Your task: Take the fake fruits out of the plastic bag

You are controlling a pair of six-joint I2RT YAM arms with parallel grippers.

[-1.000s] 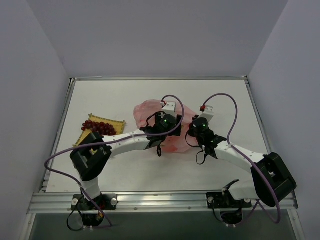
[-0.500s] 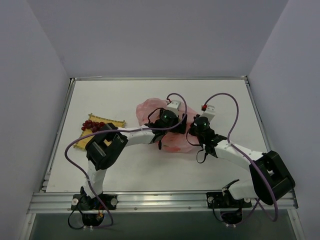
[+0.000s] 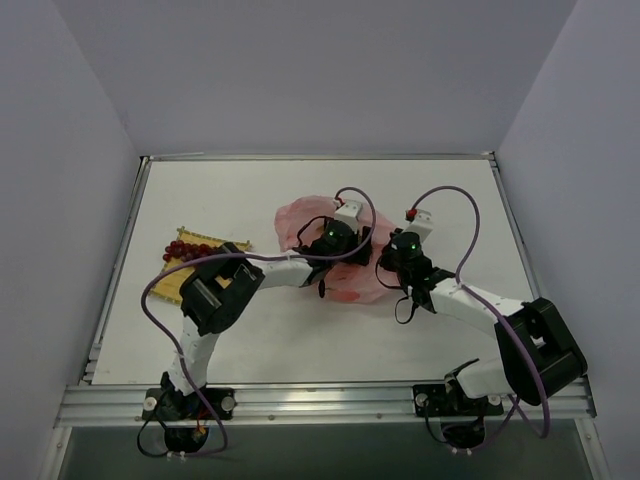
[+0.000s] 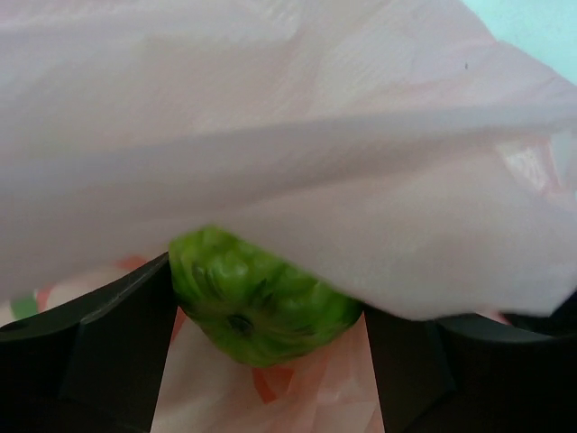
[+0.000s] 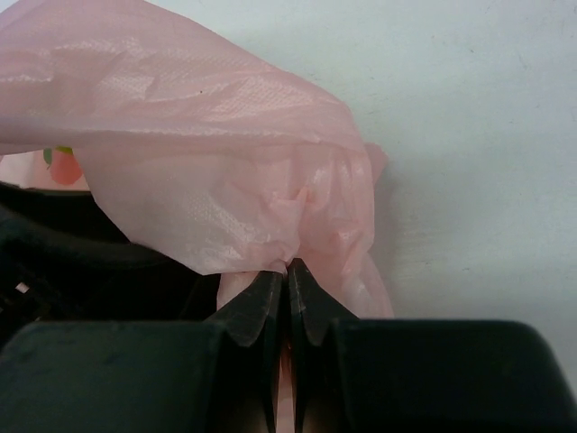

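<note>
The pink plastic bag (image 3: 298, 222) lies crumpled at the table's middle, and both arms meet over it. In the left wrist view my left gripper (image 4: 268, 311) is under a fold of the bag's film (image 4: 297, 153). A bumpy green fake fruit (image 4: 257, 302) fills the gap between its two fingers and touches both. My right gripper (image 5: 288, 268) is shut on a pinched fold of the bag's edge (image 5: 302, 203) at the bag's right side. A dark red grape bunch (image 3: 186, 249) lies outside the bag on the left. Other reddish pieces show faintly through the film.
A yellow woven mat (image 3: 171, 281) lies at the left under the grape bunch, partly covered by the left arm's elbow (image 3: 213, 290). White walls enclose the table on three sides. Purple cables loop above both wrists.
The left arm has pushed rightward, deeper over the bag, its elbow swinging over the mat. Its jaws opened wide, then closed round the green fruit. The right gripper has kept its pinch.
</note>
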